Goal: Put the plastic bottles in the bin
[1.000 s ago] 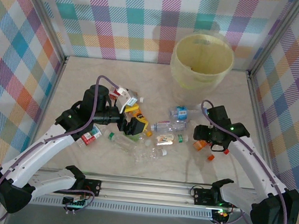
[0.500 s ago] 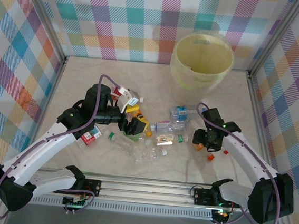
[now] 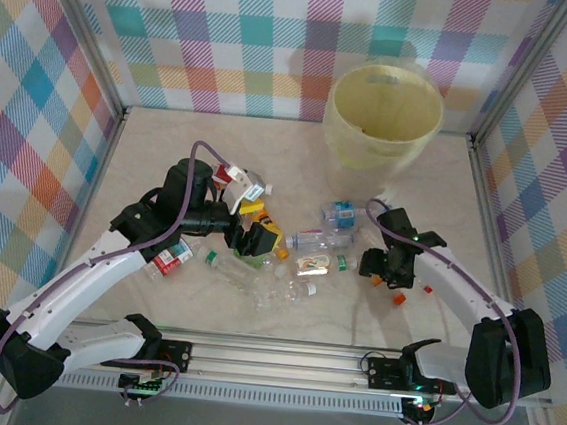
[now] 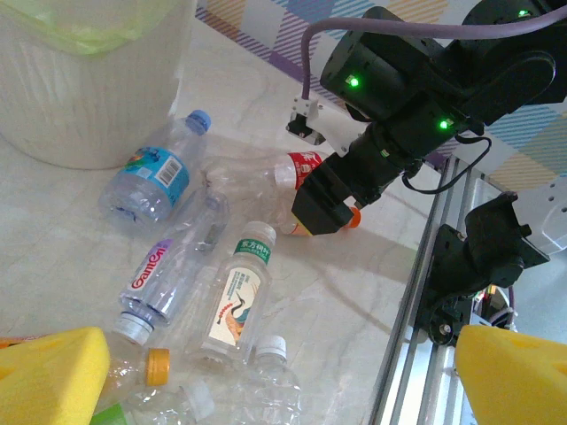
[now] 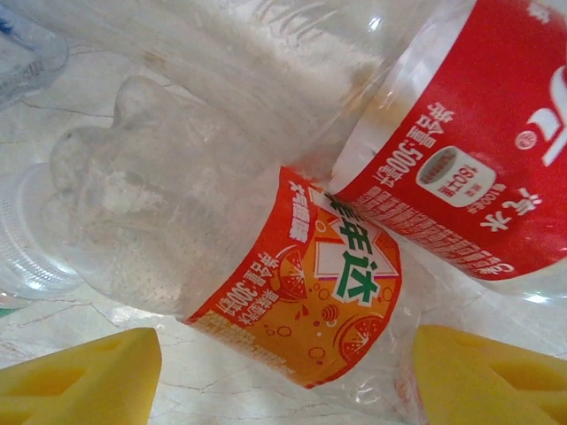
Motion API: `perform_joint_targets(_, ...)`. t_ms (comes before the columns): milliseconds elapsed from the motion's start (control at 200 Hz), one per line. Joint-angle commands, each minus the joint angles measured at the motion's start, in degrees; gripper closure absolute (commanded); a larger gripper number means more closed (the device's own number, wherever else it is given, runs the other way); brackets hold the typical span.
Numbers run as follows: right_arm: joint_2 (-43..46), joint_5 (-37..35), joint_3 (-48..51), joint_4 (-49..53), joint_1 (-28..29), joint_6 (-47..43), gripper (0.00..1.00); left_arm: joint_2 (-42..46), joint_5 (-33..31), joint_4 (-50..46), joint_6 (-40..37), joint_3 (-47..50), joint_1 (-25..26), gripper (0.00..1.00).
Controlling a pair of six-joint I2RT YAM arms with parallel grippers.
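Bright, even light; soft shadows.

Both arms reach forward from their bases, wrists turned toward each other. The left gripper (image 3: 254,240) points right, jaws spread wide. The right gripper (image 3: 382,272) tips downward, jaws parted.

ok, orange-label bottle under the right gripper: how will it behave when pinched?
Orange-label bottle looks empty and dented, so probably light and likely to cave when the right gripper squeezes. Smooth clear plastic lying on its side: may slip or roll. It seems to touch the red-label bottle, which could shift too.
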State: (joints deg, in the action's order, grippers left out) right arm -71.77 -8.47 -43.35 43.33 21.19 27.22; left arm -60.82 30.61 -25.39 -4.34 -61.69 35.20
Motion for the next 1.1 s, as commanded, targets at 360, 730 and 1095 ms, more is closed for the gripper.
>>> perform_joint_targets(360, 0.29, 3.85, 0.73, 1.49, 7.81, 4.77, 0.24, -0.13, 1.01, -0.19, -0.91, -1.85, 0.75, 0.00)
perform_joint_targets(730, 2.32, -3.94, -0.11, 4.52, 8.25, 4.71, 0.24, 0.02, 1.11, -0.20, -0.85, -1.85, 0.72, 0.00)
perform_joint_targets(1095, -4.40, -1.99, -0.72, -3.57, 8.25, -0.70, 0.16, 0.27, 1.22, -0.06, -0.72, -1.78, 0.75, 0.00)
